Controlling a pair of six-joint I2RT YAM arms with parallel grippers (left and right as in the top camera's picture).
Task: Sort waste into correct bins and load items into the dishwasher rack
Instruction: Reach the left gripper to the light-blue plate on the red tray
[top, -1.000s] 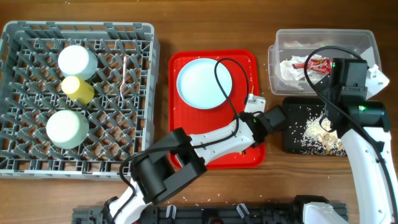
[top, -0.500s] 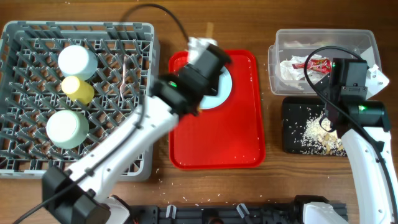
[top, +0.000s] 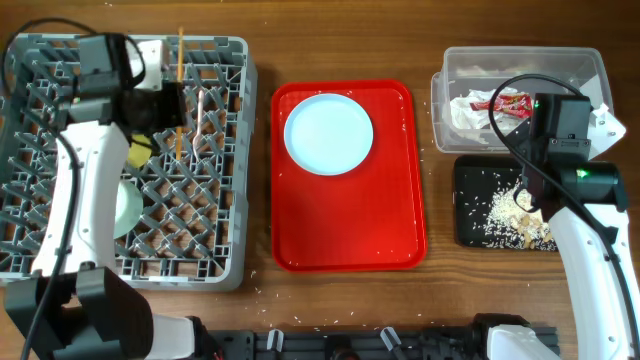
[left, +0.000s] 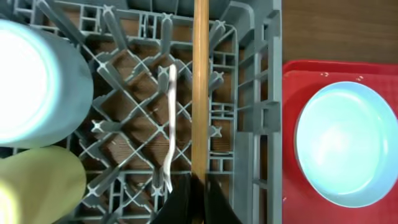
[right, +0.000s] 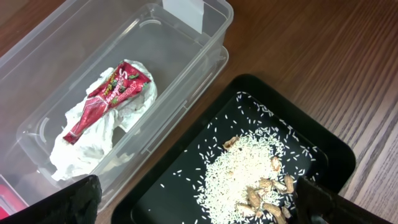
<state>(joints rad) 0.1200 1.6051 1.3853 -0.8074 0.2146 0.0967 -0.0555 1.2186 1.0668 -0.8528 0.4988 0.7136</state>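
Swung from the red tray (top: 350, 225) across to the rack (top: 205, 225) inside a second, with the left claw (left: 198, 194) pinched shut on the chopstick (left: 200, 87). Held lengthwise above the pegs, just beside the fork (left: 171, 124) lying there. Not yet let go. Leaves, by the look of it, only the plate (top: 328, 133), unmoved on the red tray, to load. Over the black bin (right: 180, 186) and its rice (right: 242, 168), right claw (right: 199, 204) spread wide, holding nothing.

Brown wooden table (top: 450, 300) — straight grain, even overhead light, faint shadows
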